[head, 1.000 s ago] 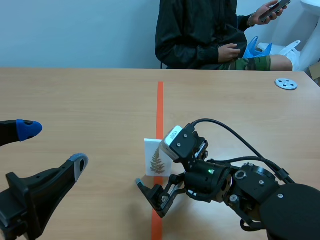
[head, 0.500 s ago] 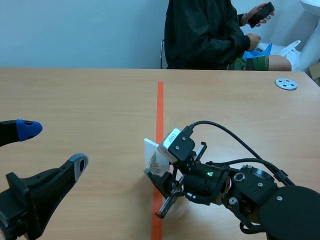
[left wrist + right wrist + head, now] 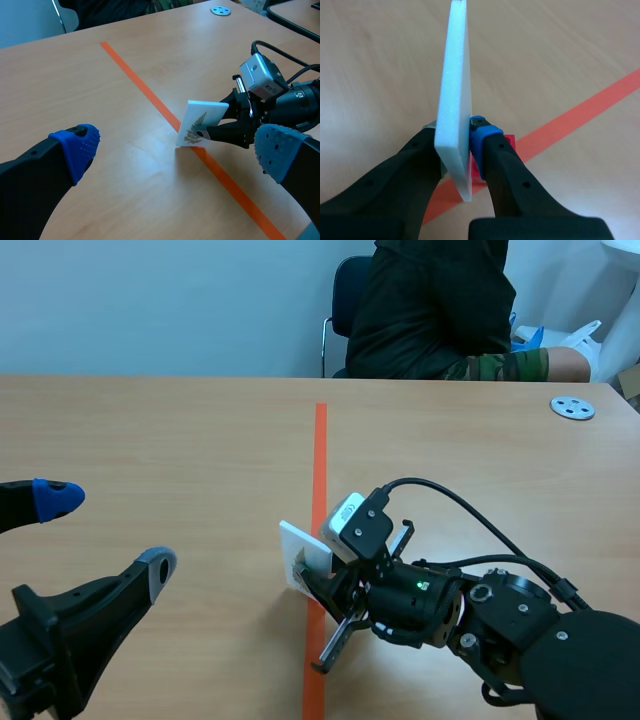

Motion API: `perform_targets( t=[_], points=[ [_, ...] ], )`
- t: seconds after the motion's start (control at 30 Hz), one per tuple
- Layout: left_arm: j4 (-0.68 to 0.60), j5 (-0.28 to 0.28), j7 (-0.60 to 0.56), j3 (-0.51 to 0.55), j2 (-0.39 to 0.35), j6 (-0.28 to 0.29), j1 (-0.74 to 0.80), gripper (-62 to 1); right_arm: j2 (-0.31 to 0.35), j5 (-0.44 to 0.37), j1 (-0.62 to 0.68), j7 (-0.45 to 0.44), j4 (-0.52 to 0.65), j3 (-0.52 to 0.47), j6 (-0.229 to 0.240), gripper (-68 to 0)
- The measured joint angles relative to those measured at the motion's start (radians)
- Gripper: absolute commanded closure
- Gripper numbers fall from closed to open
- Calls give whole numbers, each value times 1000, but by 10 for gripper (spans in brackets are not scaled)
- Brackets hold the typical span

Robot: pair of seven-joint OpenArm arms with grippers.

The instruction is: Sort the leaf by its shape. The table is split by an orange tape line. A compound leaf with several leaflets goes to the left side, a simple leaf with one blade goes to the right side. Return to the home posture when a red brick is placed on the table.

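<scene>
Leaf card (image 3: 200,131): we're looking at a thin white slab, and its face carries a green fern-like sprig with many small leaflets along one stem.
Pose: it's up on edge and tilted, with the printed face turned toward the left arm.
Place: it sits right at the orange tape line (image 3: 320,450), mid-table, leaning out over the line's left side. We can't tell whether its lower corner touches the table (image 3: 180,440).
Right gripper (image 3: 456,131): it's clamped on the card, one finger on each face, and we see a blue pad pressed flat against one side. The grip sits low on the slab, and most of the card stands ahead of the fingertips.
Left gripper (image 3: 175,147): its fingers are spread wide with nothing between them. It hangs well apart from the card and touches nothing.
Person (image 3: 440,310): we see them seated across the table in dark clothing.
</scene>
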State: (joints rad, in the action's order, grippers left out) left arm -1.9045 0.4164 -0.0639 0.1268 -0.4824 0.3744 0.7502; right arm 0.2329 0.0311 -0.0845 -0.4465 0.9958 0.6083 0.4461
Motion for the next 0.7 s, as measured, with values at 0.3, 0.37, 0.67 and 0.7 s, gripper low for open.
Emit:
perform_targets(
  t=[0.3,0.37,0.67,0.7],
  points=[
    [0,0,0,0,0,0,0,-623,104,-19,39,2,171,-174,80,-15],
    [0,0,0,0,0,0,0,-623,120,-51,62,2,195,-234,95,-15],
    [0,0,0,0,0,0,0,-623,130,-238,133,103,216,-563,150,-15],
    [0,0,0,0,0,0,0,-623,130,-273,133,134,216,-600,150,-15]
  ],
)
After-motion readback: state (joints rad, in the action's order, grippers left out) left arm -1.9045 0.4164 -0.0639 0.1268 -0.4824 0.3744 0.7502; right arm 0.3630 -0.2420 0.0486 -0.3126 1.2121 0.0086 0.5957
